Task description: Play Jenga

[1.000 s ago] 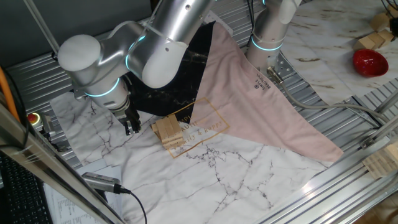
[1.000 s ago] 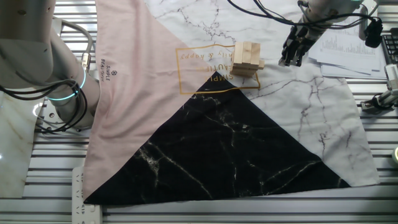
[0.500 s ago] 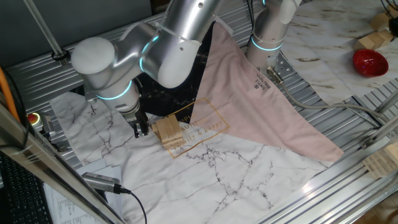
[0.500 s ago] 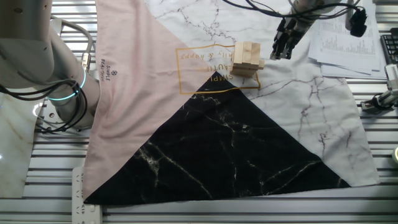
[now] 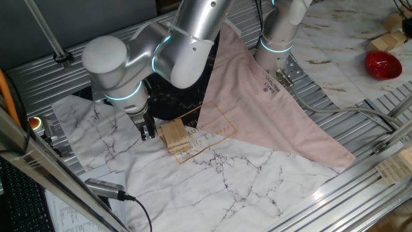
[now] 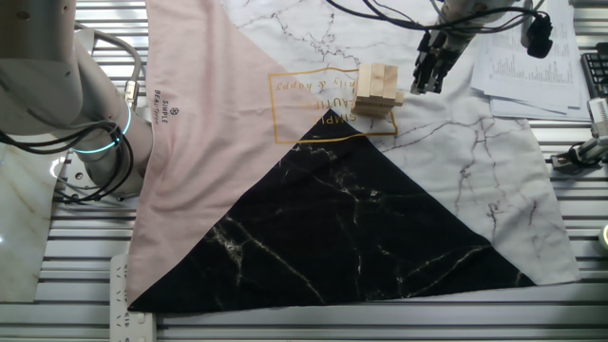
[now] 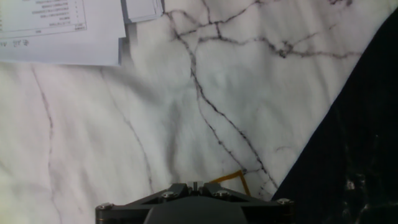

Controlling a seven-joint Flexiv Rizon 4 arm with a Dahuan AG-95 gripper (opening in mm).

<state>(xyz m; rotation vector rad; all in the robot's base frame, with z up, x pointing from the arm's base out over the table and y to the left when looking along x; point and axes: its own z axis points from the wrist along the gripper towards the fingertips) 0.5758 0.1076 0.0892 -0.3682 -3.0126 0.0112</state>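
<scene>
The Jenga, a short tower of smooth tan wooden bars stacked crosswise, stands on a marble-printed cloth over the ribbed metal tabletop. The gripper hangs just beside it, fingers narrow, holding nothing.

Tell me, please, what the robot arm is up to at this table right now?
It is playing Jenga. The gripper hangs low beside the small wooden block tower, close to it but not holding anything. The tower stands upright on the marble-patterned cloth, with one bar sticking out a little in the other fixed view. The fingers are closed.
</scene>
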